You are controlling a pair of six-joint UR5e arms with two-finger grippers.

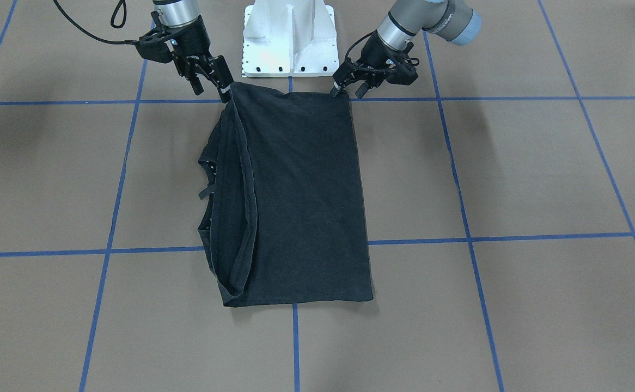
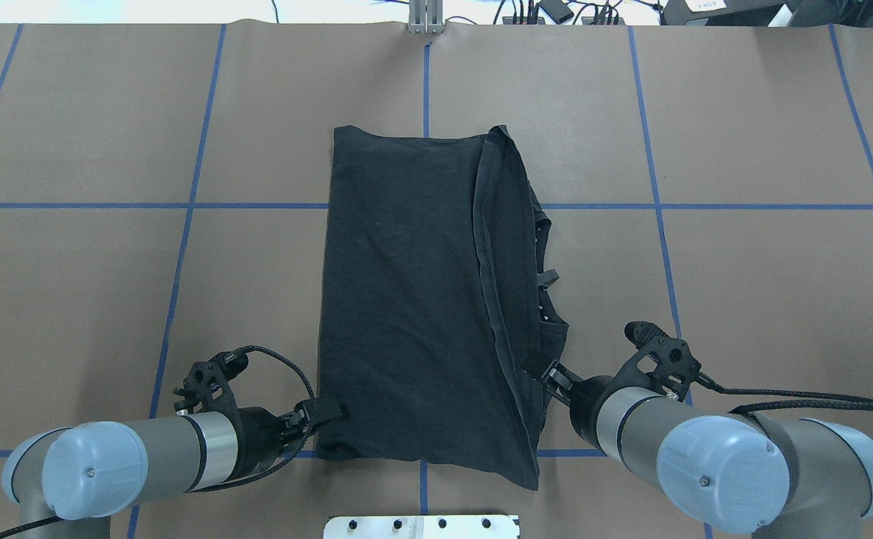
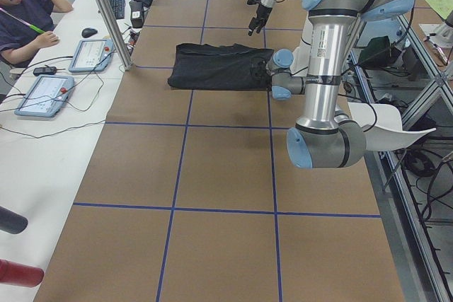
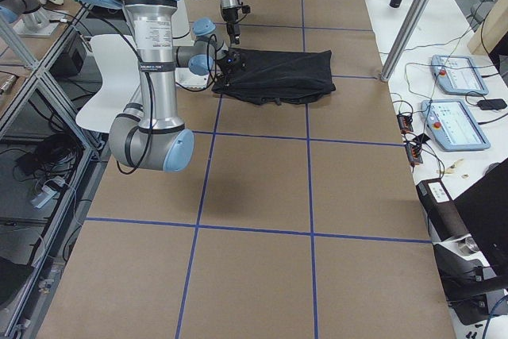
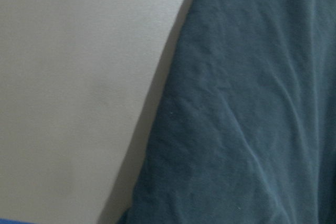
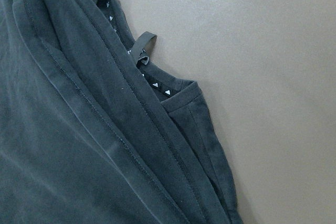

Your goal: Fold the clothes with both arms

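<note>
Two near corners give me the fold line: left gripper fingers seem open at the T-shirt, right gripper fingers spread at the other.

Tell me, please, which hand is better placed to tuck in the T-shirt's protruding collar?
Probably the right hand: it sits beside the protruding collar; the left hand is across the T-shirt.

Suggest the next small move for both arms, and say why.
Probably lift both near corners together toward the far edge: the left gripper and right gripper sit at the black T-shirt's robot-side corners, and it lies flat as a long rectangle.
</note>
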